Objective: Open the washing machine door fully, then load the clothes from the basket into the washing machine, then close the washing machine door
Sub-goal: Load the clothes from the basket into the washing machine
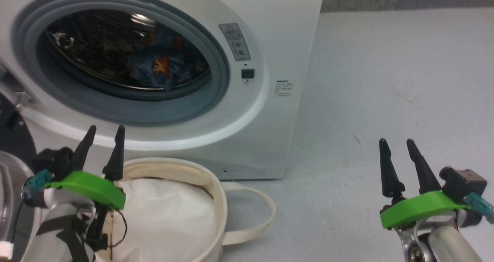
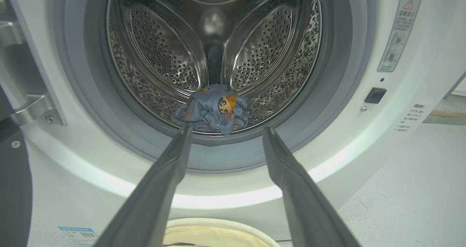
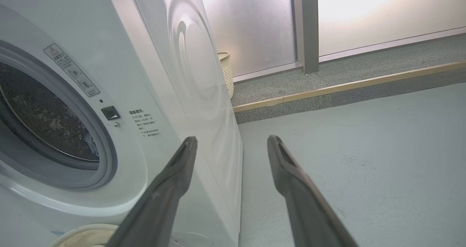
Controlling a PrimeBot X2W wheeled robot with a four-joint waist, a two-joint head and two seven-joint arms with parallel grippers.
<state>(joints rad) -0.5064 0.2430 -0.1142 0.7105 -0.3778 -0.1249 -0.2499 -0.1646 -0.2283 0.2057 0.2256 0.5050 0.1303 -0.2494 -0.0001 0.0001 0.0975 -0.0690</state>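
Garment: the light blue, cartoon-printed soft garment (image 2: 213, 108) is bunched at 6 o'clock in the drum of the big white washing machine (image 1: 278, 42); no long axis is shown.
Door: the black-rimmed round glass door (image 1: 19, 146) is swung open at 9 o'clock; it is judged rigid and slick, best pushed at the rim.
Jaws: the left gripper (image 1: 106, 127) and right gripper (image 1: 396, 141) are spread wide, with nothing held.

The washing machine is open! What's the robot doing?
The robot is doing laundry. The blue clothes already lie in the drum of the washing machine, and the washing machine door hangs open at the left. Both grippers are open and empty: the left gripper hovers over the basket, which holds a white cloth pad, the right gripper over the floor. Closing the door is what's left.
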